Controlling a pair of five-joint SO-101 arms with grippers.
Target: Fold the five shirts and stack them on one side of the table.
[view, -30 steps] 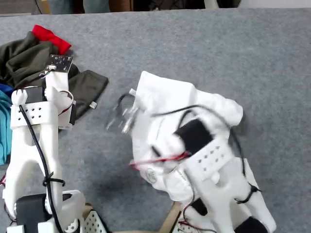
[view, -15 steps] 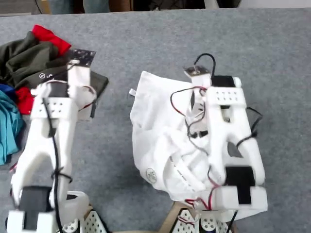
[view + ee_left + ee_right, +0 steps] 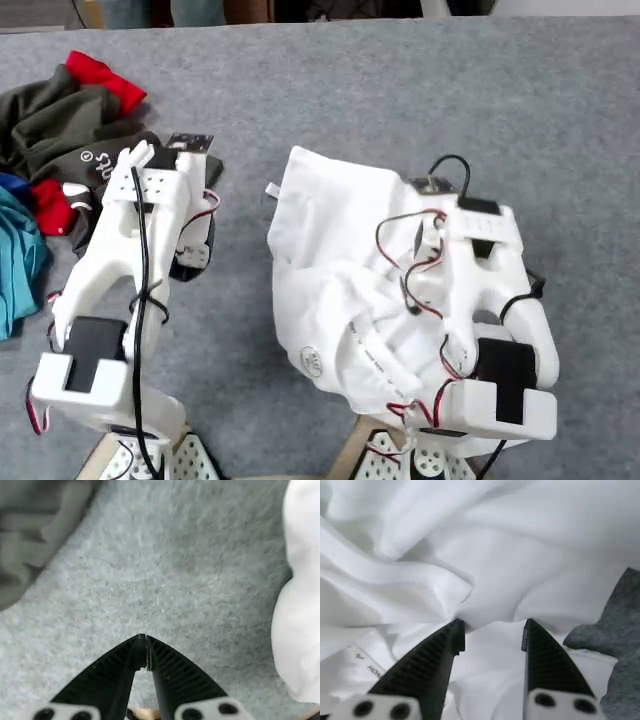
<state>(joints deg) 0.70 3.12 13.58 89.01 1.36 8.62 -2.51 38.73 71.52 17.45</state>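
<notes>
The white shirt (image 3: 325,215) lies crumpled mid-desk (image 3: 420,90), directly under the right claw (image 3: 492,625), which hangs open just above its folds. That arm is clearly the nearer. The left claw (image 3: 143,641) is closed on nothing, over bare desk between the white shirt and the pile (image 3: 45,125). The shirt's long axis is hard to read, probably because the right arm covers much of it.

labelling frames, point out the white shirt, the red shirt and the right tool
white shirt (image 3: 330,205), high view, flat part near its far edge
red shirt (image 3: 100,78), high view, middle of its farther visible fold
right tool (image 3: 493,624), right wrist view, midway between its open fingertips
</notes>
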